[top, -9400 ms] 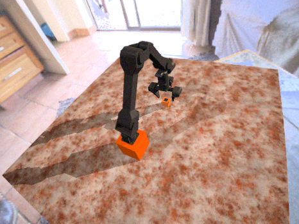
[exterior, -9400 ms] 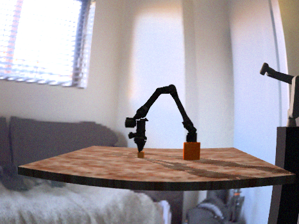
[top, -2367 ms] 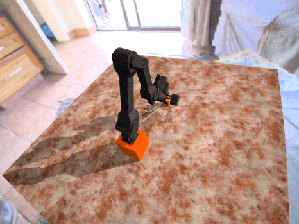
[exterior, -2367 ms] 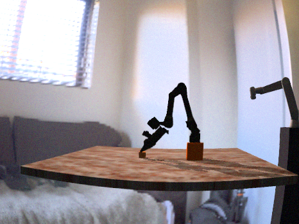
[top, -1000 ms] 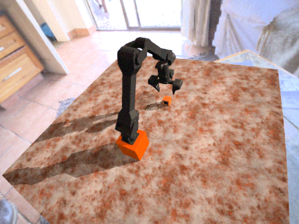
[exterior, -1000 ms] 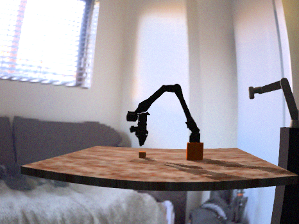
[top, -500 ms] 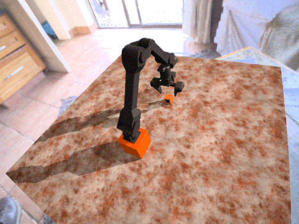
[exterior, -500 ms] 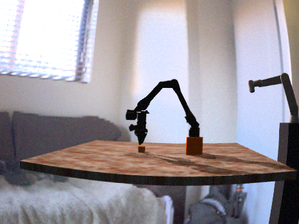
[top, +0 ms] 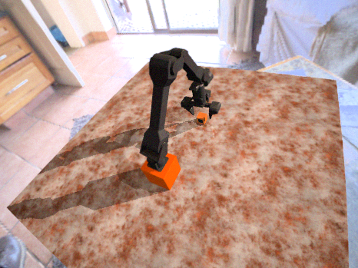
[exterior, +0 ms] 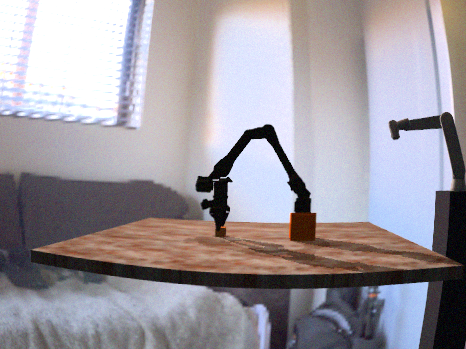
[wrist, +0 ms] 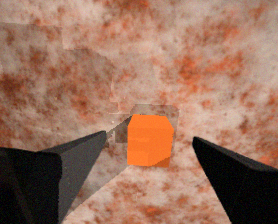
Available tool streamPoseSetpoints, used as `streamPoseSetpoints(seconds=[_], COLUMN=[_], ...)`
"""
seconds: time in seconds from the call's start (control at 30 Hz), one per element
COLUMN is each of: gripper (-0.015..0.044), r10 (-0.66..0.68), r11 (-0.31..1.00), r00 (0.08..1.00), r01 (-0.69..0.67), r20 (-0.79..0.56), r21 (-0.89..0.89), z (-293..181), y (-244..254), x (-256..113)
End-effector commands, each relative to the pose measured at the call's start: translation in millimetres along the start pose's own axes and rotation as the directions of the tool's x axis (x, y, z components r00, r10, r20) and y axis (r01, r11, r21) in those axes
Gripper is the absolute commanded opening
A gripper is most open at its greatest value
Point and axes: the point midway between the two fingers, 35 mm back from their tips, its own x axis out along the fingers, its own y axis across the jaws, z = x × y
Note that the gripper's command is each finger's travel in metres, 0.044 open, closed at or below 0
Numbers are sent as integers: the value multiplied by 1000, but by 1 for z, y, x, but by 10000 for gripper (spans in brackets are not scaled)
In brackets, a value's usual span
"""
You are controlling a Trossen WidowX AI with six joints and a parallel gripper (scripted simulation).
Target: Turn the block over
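Note:
A small orange block [top: 202, 116] [exterior: 223, 232] [wrist: 150, 142] rests on the mottled table [top: 269, 173] [exterior: 150, 255] [wrist: 225, 40]. In the top view a dark square mark shows on its side face toward the arm's base. The top face looks plain orange in the wrist view. My gripper [top: 201, 114] [exterior: 219, 228] [wrist: 148, 137] is open and points straight down over the block. In the wrist view the block lies between the two fingers, with a gap on each side. In the exterior view the fingertips overlap the block's upper part. The underside is hidden.
The arm's orange base box [top: 163, 173] [exterior: 303, 226] stands on the table to the right of the gripper in the exterior view. Shadows of the arm fall across the table. A second arm [exterior: 452, 145] on a dark pedestal stands past the table's right edge in the exterior view.

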Motion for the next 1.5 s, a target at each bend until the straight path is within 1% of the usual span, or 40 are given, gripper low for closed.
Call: streamPoseSetpoints(seconds=[0.0,0.3,0.87,0.93,0.97,1.1,1.27,1.47], gripper=[414,177,64,12,0,0,0,0], r10=[-4,-4,-4,-4,-4,-4,-3,1], r11=[1000,1000,1000,1000,1000,1000,1000,1000], r00=[1000,1000,1000,1000,1000,1000,1000,996], r01=[4,4,4,4,4,4,3,0], r20=[-10,-10,-10,-10,-10,-10,1,95], r21=[-6,-6,-6,-6,-6,-6,-6,-4], z=[-4,-4,-4,-4,-3,-3,-3,-2], y=[0,0,0,0,0,0,0,0], x=[5,5,5,1,-4,-24,-24,-18])
